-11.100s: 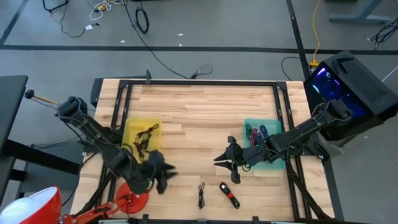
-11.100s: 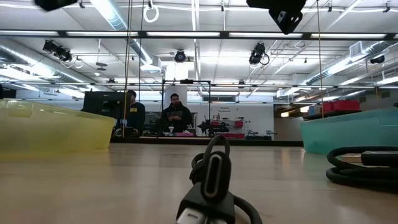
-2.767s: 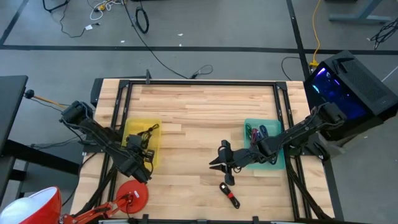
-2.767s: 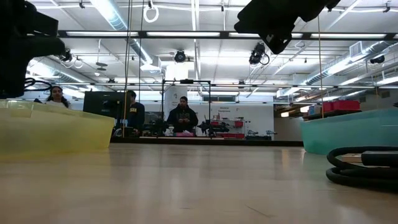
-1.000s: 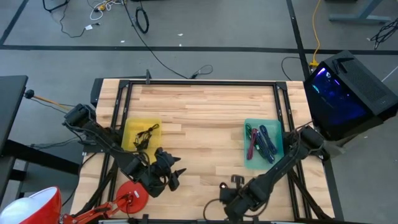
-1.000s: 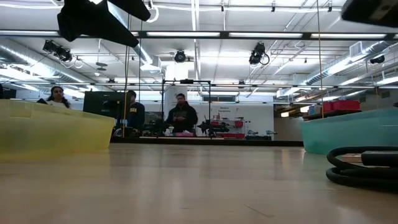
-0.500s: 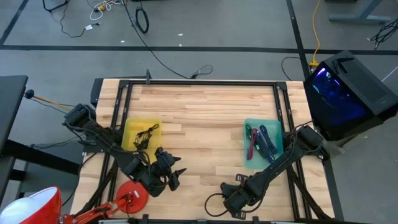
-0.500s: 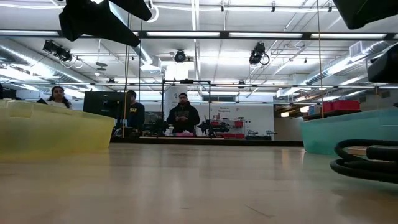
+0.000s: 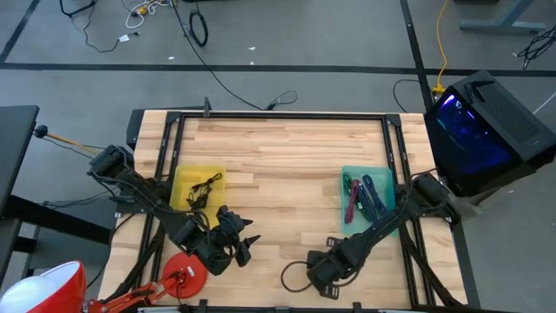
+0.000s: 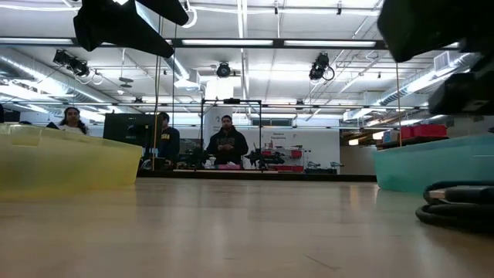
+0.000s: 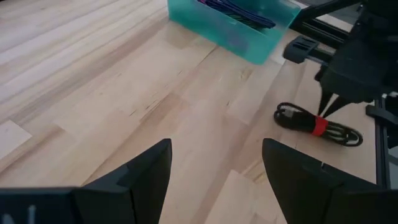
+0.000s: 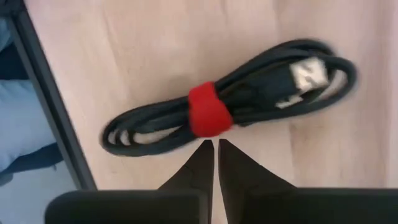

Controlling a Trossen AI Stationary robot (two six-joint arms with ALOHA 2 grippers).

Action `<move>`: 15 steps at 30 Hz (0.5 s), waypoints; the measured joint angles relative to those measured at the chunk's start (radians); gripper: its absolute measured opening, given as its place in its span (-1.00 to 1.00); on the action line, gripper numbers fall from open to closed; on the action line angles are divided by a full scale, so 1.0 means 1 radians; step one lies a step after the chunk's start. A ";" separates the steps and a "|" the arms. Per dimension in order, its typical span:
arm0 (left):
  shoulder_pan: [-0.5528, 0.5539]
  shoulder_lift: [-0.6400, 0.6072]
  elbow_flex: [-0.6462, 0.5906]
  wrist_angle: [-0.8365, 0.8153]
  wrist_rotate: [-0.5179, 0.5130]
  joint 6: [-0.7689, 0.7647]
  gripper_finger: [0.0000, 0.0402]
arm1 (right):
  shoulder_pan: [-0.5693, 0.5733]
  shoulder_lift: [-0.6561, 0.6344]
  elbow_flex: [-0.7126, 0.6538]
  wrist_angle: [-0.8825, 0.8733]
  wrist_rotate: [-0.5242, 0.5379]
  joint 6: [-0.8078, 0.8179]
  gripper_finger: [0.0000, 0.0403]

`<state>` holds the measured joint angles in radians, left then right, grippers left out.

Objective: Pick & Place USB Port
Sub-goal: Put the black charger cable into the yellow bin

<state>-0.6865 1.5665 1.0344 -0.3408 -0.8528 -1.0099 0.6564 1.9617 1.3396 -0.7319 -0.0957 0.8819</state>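
Note:
A black USB cable bundle (image 12: 261, 84) bound by a red tie (image 12: 208, 109) lies flat on the wood table near its front edge. It also shows in the left wrist view (image 11: 297, 118) and the low view (image 10: 459, 208). In the high view my right gripper (image 9: 320, 276) hides it. My right gripper (image 12: 214, 147) is shut, pointing down, its tips right at the red tie. My left gripper (image 9: 246, 246) is open and empty above the table's front left, apart from the cable. My right gripper comes at the cable from above, pointing down, its shut fingertips (image 12: 202, 155) at the edge of the red tie (image 12: 210, 127) in the middle of the bundle. I cannot tell whether they touch it. Nothing is between the fingers.
A yellow bin (image 9: 181, 184) holding a black cable stands at the left. A teal bin (image 9: 365, 228) holding several cables stands at the right. A red round object (image 9: 185, 274) lies on the table at its front left. People are in the room beyond the table (image 10: 226, 143).
My right gripper has moved down and toward the table's front edge, to the cable. In the low view the cable bundle has shifted slightly toward the table's right.

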 joint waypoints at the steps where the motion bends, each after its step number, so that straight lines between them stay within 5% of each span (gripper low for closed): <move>1: 0.000 0.000 0.000 0.000 0.000 0.000 0.27 | -0.006 0.000 0.000 0.001 0.001 -0.006 -0.89; 15: 0.000 0.000 0.000 0.000 0.000 0.000 0.27 | -0.112 0.000 0.000 0.011 0.141 -0.136 -0.89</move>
<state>-0.6868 1.5665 1.0348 -0.3408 -0.8528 -1.0100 0.5440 1.9617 1.3396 -0.7206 0.0456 0.7457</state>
